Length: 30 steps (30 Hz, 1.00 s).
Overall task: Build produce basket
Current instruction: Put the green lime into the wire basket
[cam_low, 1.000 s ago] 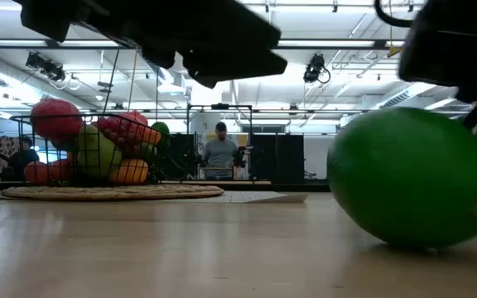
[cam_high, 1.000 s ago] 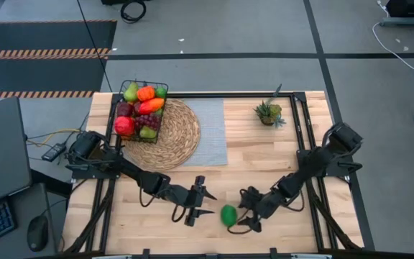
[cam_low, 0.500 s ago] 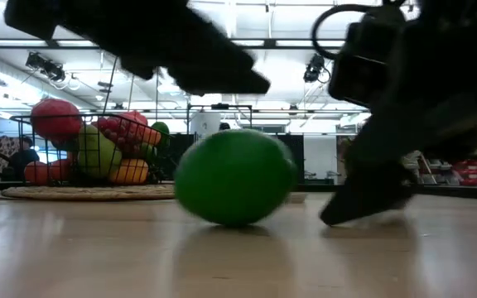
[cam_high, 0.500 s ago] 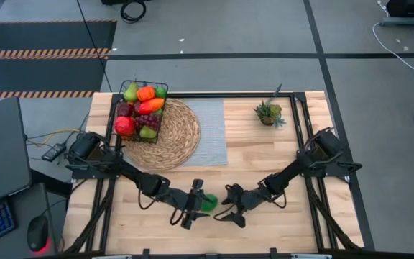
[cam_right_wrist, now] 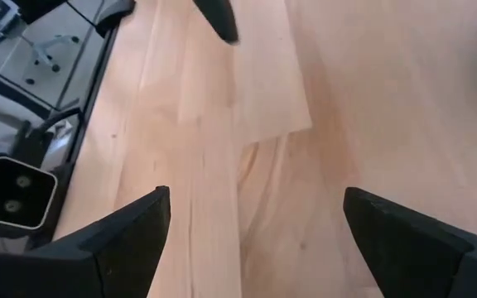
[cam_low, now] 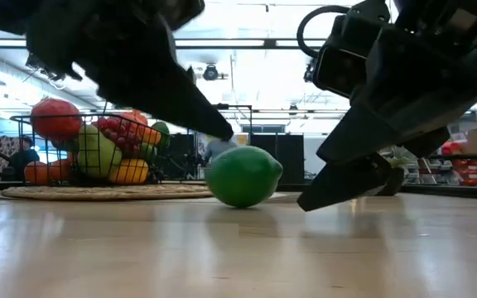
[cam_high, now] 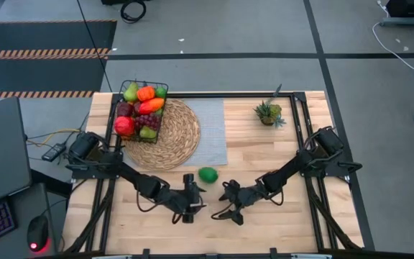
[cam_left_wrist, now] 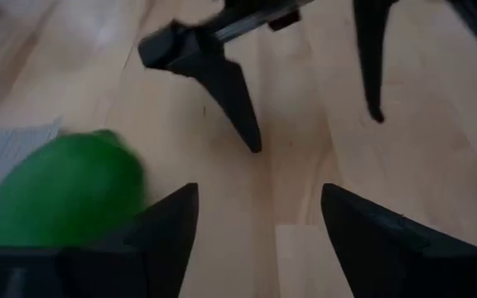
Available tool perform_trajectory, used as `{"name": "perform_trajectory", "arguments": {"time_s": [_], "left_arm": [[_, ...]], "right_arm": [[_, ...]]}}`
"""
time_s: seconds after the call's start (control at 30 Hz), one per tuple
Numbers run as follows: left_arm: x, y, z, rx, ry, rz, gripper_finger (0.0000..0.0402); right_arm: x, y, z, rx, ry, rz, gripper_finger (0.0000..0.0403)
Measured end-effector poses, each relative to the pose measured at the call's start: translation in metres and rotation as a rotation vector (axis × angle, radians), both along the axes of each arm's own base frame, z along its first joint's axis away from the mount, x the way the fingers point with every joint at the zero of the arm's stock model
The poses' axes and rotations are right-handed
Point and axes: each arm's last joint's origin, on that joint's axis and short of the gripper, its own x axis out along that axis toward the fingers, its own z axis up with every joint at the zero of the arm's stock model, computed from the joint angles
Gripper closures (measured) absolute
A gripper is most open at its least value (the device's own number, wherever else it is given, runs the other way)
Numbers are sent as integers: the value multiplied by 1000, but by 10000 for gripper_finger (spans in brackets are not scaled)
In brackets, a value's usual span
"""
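Note:
A green lime (cam_high: 208,174) rests on the bare wood just in front of the grey cloth (cam_high: 210,129), with no finger around it. My left gripper (cam_high: 192,193) stands open just nearer than the lime, which shows beside the outer side of one finger (cam_left_wrist: 172,223). My right gripper (cam_high: 223,201) is open over bare wood, a little to the right of the lime. The black wire basket (cam_high: 141,108), at the far left on the round straw mat (cam_high: 169,137), holds apples, a pear, grapes and orange pieces. My left gripper has nothing between its fingers. The lime (cam_left_wrist: 60,194) lies close against the outer side of one finger, but I cannot tell whether they touch. The lime sits on the table.
A spiky potted plant (cam_high: 269,113) stands at the far right. Bare wood runs along the near edge and on the right half of the table. In the low view, a person shows far off in the room behind the table.
The lime has rolled from between my right gripper's fingers toward the table's left, in between my left gripper's fingers, then on toward the far edge, stopping near the grey cloth. My right gripper has followed toward the left. My left gripper has tipped and turned.

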Motion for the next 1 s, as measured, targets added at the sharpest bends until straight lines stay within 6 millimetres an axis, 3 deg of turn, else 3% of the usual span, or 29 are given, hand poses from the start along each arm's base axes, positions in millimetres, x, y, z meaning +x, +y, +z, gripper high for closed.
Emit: {"name": "perform_trajectory", "arguments": {"time_s": [0.17, 0.3, 0.43, 0.6, 0.73, 1.0], "left_arm": [[2, 11, 14, 97, -47, 32, 108], [5, 31, 30, 278, -85, 154, 78], [20, 78, 29, 336, -53, 302, 53], [30, 129, 22, 144, 13, 253, 49], [33, 137, 22, 79, 30, 134, 49], [29, 128, 17, 100, 97, -14, 49]], "right_arm": [[-2, 2, -2, 14, 33, 43, 39], [-4, 2, -4, 20, 72, 78, 39], [-7, -4, 0, -26, 133, 43, 41], [-23, -29, 13, -232, 252, -145, 54], [-27, -40, 32, -322, 220, -210, 56], [-26, -51, 31, -358, 254, -204, 57]]}}
